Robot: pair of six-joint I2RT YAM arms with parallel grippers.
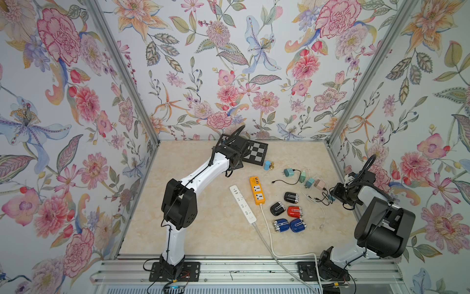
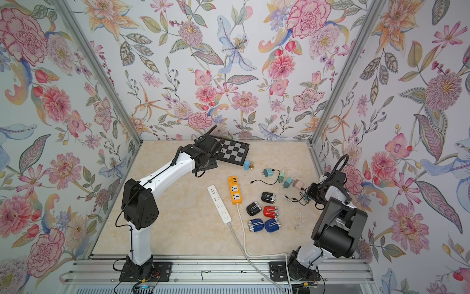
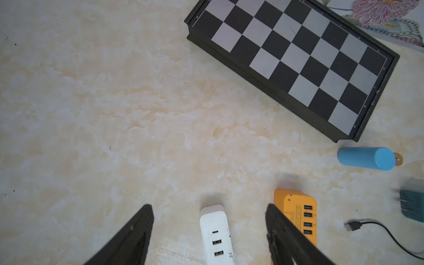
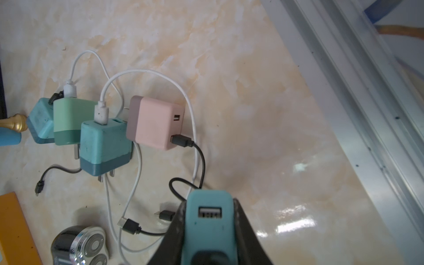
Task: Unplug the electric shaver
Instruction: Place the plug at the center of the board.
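Right wrist view: the right claw [image 4: 210, 204] is clamped on a teal charger [image 4: 210, 231] whose USB port faces forward. Just ahead, black cables [image 4: 203, 160] and white cables [image 4: 137, 183] loop across the table [image 4: 263, 114]. Loose plug ends lie between the claw and a black shaver [image 4: 80, 245]. Beyond the tangle sits a pink charger [image 4: 153, 121] with a black cable plugged in, then a green charger [image 4: 73, 114].

In both top views that black shaver [image 1: 291, 197] [image 2: 268, 197] lies with a red shaver [image 1: 294, 211] and blue shavers [image 1: 280, 225]. They are clustered between the orange power strip [image 1: 257, 189] and the cable tangle.

In the left wrist view the left claw [image 3: 209, 207] is spread wide and holds nothing. The end of a white power strip [image 3: 215, 236] shows between its fingers, with a chessboard [image 3: 291, 62] and a blue cylinder [image 3: 364, 158] farther out.
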